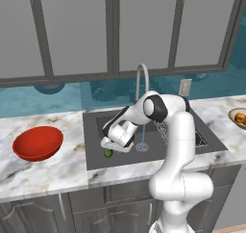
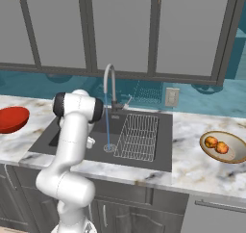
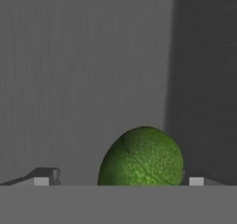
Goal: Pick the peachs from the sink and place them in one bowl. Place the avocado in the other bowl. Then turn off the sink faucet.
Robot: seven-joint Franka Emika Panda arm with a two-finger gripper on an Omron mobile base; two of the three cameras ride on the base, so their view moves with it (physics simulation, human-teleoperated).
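Avocado (image 3: 142, 157) sits between my hand's (image 3: 119, 180) spread fingers on the sink (image 1: 96, 155) floor, unclamped; 2 peaches (image 2: 216, 144) lie in the tan bowl (image 2: 235, 155); water runs from the faucet (image 1: 141, 75).

I see rendered kitchen: marble counter (image 2: 192, 167), recessed sink (image 2: 153, 150) with running faucet (image 2: 109, 85), glass-front wall cabinets (image 2: 120, 27), teal backsplash (image 2: 202, 102).

no readable text, no labels, no brands, no numbers
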